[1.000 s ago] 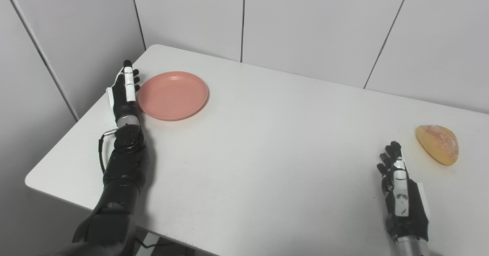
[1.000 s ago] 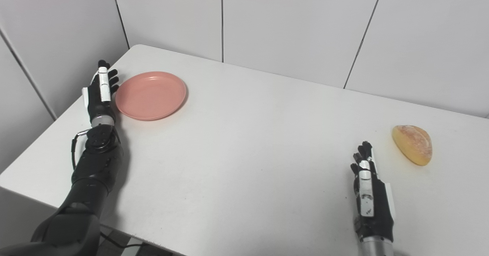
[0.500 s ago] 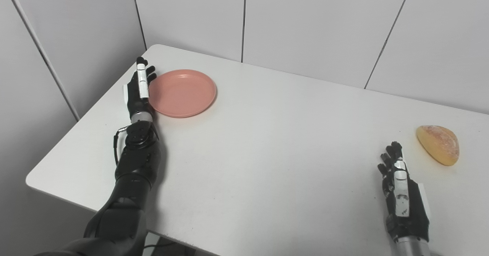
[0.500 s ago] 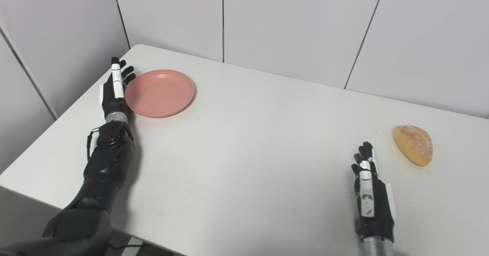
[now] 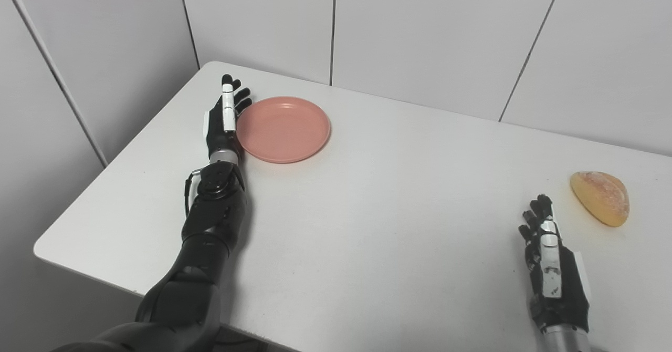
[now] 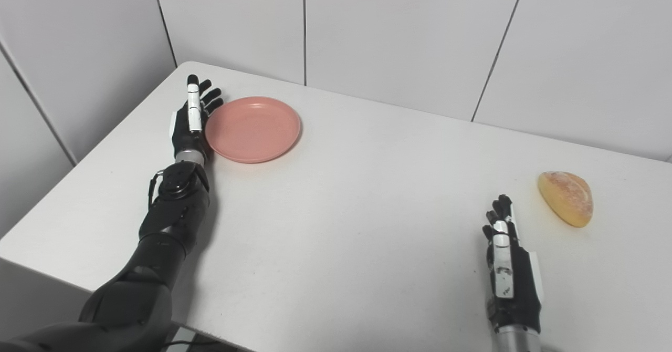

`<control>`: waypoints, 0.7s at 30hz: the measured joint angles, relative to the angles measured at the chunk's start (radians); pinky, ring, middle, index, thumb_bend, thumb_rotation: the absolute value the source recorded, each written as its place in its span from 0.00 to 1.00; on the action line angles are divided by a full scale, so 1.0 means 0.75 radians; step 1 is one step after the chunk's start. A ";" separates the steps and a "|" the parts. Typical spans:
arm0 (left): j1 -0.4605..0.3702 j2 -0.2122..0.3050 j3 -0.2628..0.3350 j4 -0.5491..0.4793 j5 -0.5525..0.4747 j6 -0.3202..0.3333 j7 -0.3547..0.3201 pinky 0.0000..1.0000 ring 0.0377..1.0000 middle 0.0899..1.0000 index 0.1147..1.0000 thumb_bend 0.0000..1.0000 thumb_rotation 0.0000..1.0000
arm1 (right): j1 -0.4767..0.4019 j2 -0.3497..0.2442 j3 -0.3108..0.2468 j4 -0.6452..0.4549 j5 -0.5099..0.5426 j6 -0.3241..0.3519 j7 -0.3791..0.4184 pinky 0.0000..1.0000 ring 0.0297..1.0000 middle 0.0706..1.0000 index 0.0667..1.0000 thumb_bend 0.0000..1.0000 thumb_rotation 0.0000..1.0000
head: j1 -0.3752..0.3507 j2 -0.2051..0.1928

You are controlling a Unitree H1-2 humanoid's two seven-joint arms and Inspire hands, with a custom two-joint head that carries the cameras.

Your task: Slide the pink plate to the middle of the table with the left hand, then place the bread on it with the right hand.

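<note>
Left eye view: white rectangular table (image 5: 367,226) against pale panelled walls (image 5: 420,31); the right eye view shows the same layout from slightly aside.
Plate: round, shallow pink plastic plate (image 5: 284,128) lies flat in the far-left part of the table, not yet at the middle; nothing on it.
Left hand: black-and-white robotic left hand (image 5: 223,123) stands on edge just left of the plate, palm side against the plate's left rim, touching it as far as can be seen.
Left hand state: fingers (image 6: 195,105) stretched out and slightly spread, pointing toward the far wall; nothing grasped, flat contact only.
Left arm: dark forearm (image 5: 212,215) runs from the bottom-left corner up across the table to the hand.
Bread: golden, half-round bread roll with a pale dusted top (image 5: 600,197) lies on the table at the far right, well apart from the plate.
Right hand: black-and-white right hand (image 5: 552,268) rests near the front-right edge, short of the bread and a little left of it, not touching it.
Right hand state: fingers extended, loosely apart, holding nothing.
</note>
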 measured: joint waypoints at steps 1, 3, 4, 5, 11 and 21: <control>0.000 -0.005 -0.003 -0.002 -0.002 0.000 -0.011 0.83 0.82 0.79 0.78 0.74 1.00 | 0.000 0.001 0.000 0.000 0.000 0.000 -0.001 1.00 1.00 1.00 1.00 0.70 1.00 | 0.000 0.000; 0.000 -0.014 -0.010 -0.007 -0.018 0.001 -0.035 0.83 0.82 0.79 0.77 0.73 1.00 | 0.000 0.001 0.000 0.000 -0.001 0.000 -0.004 1.00 1.00 1.00 1.00 0.71 1.00 | 0.000 0.000; 0.000 -0.020 -0.015 -0.012 -0.019 0.004 -0.041 0.82 0.82 0.78 0.77 0.72 1.00 | 0.000 0.001 0.000 0.000 -0.001 0.000 -0.005 1.00 1.00 1.00 1.00 0.71 1.00 | -0.018 0.000; 0.001 -0.027 -0.020 -0.020 -0.019 0.009 -0.045 0.82 0.82 0.78 0.77 0.72 1.00 | 0.000 0.001 0.000 -0.001 -0.002 0.000 -0.006 1.00 1.00 1.00 1.00 0.71 1.00 | -0.018 0.000; 0.001 -0.045 -0.064 -0.037 -0.020 0.033 -0.113 0.80 0.80 0.76 0.75 0.73 1.00 | 0.001 0.002 0.003 -0.004 -0.009 0.000 -0.014 1.00 1.00 1.00 1.00 0.69 1.00 | -0.075 0.012; 0.030 -0.094 -0.131 -0.110 -0.017 0.080 -0.197 0.79 0.81 0.78 0.76 0.71 1.00 | 0.001 0.027 0.007 -0.009 -0.032 0.012 -0.046 1.00 1.00 1.00 1.00 0.71 0.98 | -0.180 0.041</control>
